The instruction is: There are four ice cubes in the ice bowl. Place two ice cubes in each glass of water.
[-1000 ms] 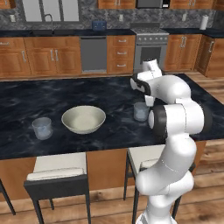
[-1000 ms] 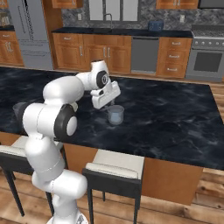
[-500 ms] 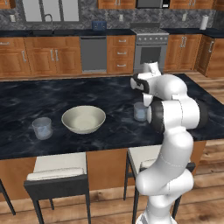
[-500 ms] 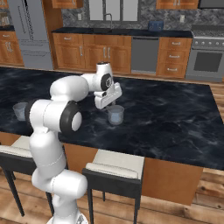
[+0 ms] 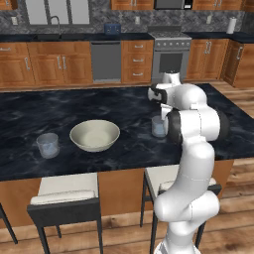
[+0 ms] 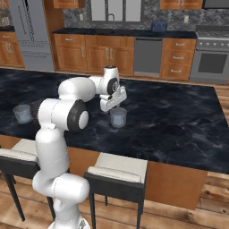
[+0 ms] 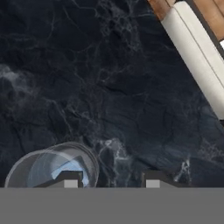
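base views flank counter (image 5: 124, 106), hand view overhead

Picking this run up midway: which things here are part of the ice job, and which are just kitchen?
Part of the job:
- ice bowl
- glass under the hand, with something pale blue in it
- far glass
- hand

Just kitchen:
- stools
- oven
- dishwasher
- fridge

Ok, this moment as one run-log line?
claw: part open, above right glass | ice cube: in that glass | bowl: mid-counter | other glass: left of bowl
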